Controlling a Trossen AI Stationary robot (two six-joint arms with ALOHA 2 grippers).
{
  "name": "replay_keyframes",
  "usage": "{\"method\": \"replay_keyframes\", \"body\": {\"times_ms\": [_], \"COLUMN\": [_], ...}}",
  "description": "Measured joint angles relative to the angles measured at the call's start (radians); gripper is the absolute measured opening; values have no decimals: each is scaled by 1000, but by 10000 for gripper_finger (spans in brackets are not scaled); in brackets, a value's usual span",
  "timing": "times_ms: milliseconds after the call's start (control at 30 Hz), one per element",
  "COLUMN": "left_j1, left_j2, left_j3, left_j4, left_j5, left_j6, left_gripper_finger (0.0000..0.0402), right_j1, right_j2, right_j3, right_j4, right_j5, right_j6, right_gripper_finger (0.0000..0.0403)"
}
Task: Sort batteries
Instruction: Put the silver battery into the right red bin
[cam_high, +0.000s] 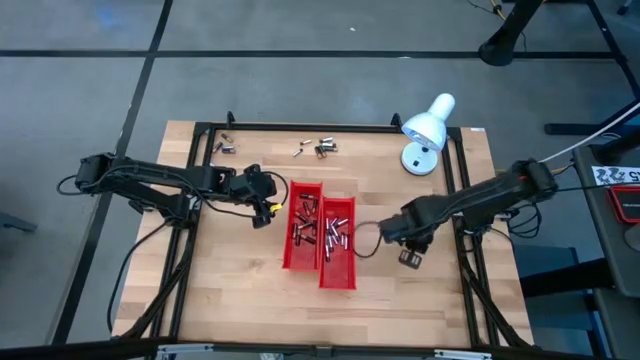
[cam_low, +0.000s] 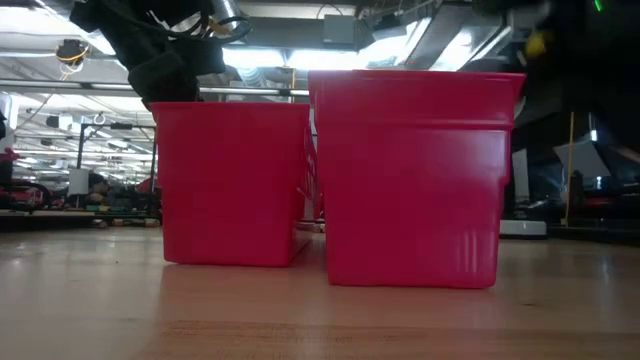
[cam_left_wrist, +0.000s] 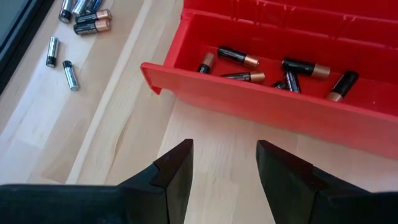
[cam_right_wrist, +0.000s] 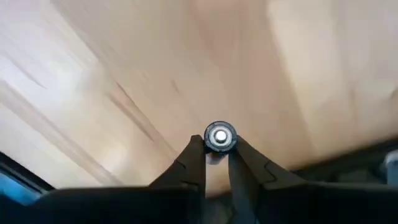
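Sorting well under way. Two red plastic trays (cam_high: 345, 275) side by side mid-bench, each already holding a scatter of small cylindrical batteries (cam_high: 305, 230), black-and-copper in the left, silvery in the right. Loose batteries (cam_high: 325, 148) left near the far edge of the pale wooden bench (cam_high: 240, 290), beside a white desk lamp (cam_high: 428, 128). Right gripper (cam_right_wrist: 216, 163) just beside the right tray, clamped on one battery (cam_right_wrist: 220, 137), seen end-on. Left gripper (cam_left_wrist: 224, 177) just beside the left tray, fingers apart, empty.

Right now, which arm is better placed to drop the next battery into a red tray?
The right. Its gripper is already shut on a battery, over the table just right of the right tray. The left gripper is open and empty beside the left tray.
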Motion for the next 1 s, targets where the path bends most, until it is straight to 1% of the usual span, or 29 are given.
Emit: {"method": "replay_keyframes", "body": {"times_ms": [100,200,267,333,467,567,667,867,1000], "left_j1": [0,0,0,0,0,0,0,0,0], "left_j2": [0,0,0,0,0,0,0,0,0], "left_j3": [0,0,0,0,0,0,0,0,0], "left_j4": [1,3,5,9,9,9,7,5,5], "left_j5": [0,0,0,0,0,0,0,0,0], "left_j6": [1,-2,-1,-1,-3,-5,-6,-9,-12], "left_gripper_finger": [166,166,166,166,166,166,166,166,166], "right_j1": [0,0,0,-1,-2,-2,-9,-32,-43], "right_j2": [-62,-92,-95,-94,-78,-45,0,114,157], "right_j3": [72,139,173,187,187,186,185,184,184], "right_j4": [33,112,205,335,621,721,752,788,770], "right_j5": [99,194,247,289,326,352,373,375,391], "right_j6": [25,-1,-66,-151,-322,-418,-465,-470,-498], "right_gripper_finger": [44,44,44,43,43,43,45,51,65]}}
